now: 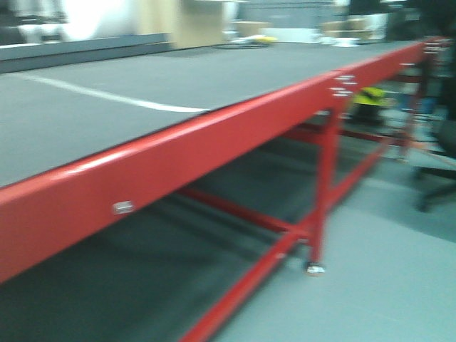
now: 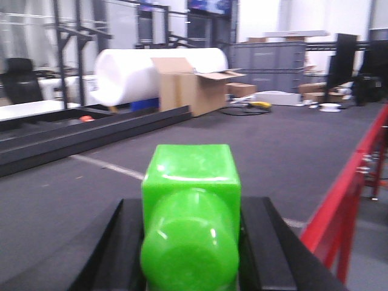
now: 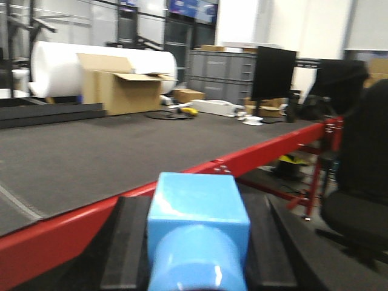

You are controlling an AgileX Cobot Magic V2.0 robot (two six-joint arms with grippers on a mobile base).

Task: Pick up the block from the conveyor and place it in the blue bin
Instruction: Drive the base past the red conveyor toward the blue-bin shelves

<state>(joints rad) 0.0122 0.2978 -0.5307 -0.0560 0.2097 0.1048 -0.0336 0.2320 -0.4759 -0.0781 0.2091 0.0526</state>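
2 blocks, 1 per arm: the left gripper (image 2: pixel 193 254) is clamped on a green block (image 2: pixel 191 182) seated between its fingers, and the right gripper (image 3: pixel 195 254) likewise on a blue block (image 3: pixel 197 203), apparently gripped by opposite flanks for carrying. Ahead of both lies the conveyor (image 2: pixel 254 145), a grey belt on a red frame (image 1: pixel 214 139). A cardboard box (image 2: pixel 182 88) stands beyond. No blue bin is visible.
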